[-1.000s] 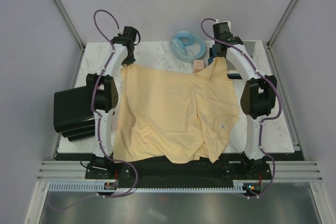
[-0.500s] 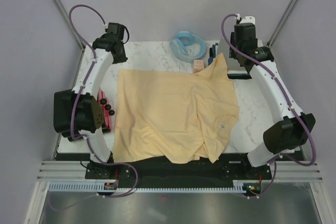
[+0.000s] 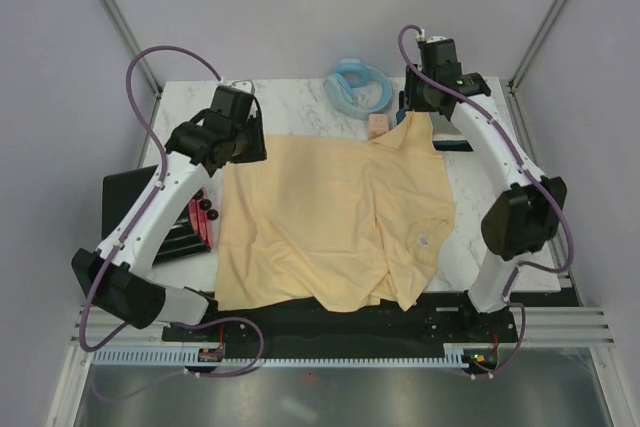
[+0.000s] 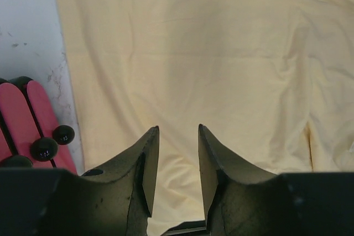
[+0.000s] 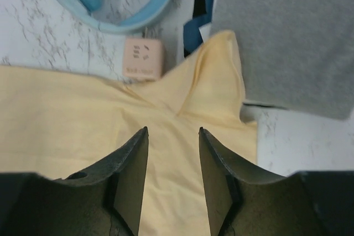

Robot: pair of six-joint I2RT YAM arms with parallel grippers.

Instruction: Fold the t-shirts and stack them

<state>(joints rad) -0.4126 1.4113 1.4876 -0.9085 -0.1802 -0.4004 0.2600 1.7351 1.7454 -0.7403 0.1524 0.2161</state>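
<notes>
A large pale yellow t-shirt (image 3: 330,212) lies spread over the middle of the table, with one corner peaked up at the back right. My left gripper (image 3: 252,150) hovers over its back left corner, its jaws open and nothing between them (image 4: 178,128); the yellow cloth (image 4: 193,53) fills that view. My right gripper (image 3: 420,107) hangs over the peaked corner (image 5: 218,75), also open and empty (image 5: 173,130). A folded grey t-shirt (image 5: 287,31) lies just right of the peak. A strip of dark navy cloth (image 5: 202,9) shows behind it.
A light blue ring-shaped thing (image 3: 358,85) sits at the back edge, with a small pink block (image 3: 377,125) in front of it touching the shirt. A black box with a pink-red side (image 3: 150,217) stands on the table's left edge. Bare marble (image 3: 500,217) shows on the right.
The left arm has swung outward and its gripper has come in over the shirt's back left corner. The right gripper has moved left to above the peaked corner. The shirt has not moved.
</notes>
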